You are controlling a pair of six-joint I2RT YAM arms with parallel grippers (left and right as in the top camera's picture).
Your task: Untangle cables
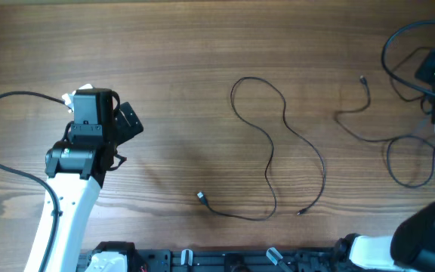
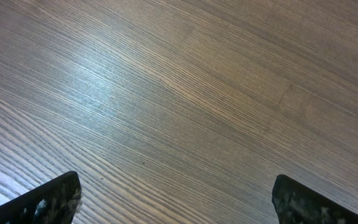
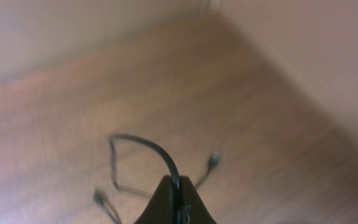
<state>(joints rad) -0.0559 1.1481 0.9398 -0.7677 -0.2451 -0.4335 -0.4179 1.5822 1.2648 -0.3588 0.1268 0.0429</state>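
Right gripper (image 3: 178,198) pressed shut, pinching right cable (image 3: 148,146) at the right edge | middle cable (image 1: 285,115) lies looped at table (image 1: 165,45) centre, apart from it | left gripper (image 2: 176,205) spread wide, empty, at left | step: cables look separated, held one being laid out | next: set it down clear of the middle cable

Two thin black cables (image 1: 270,155) lie apart on the wooden table (image 1: 165,60).
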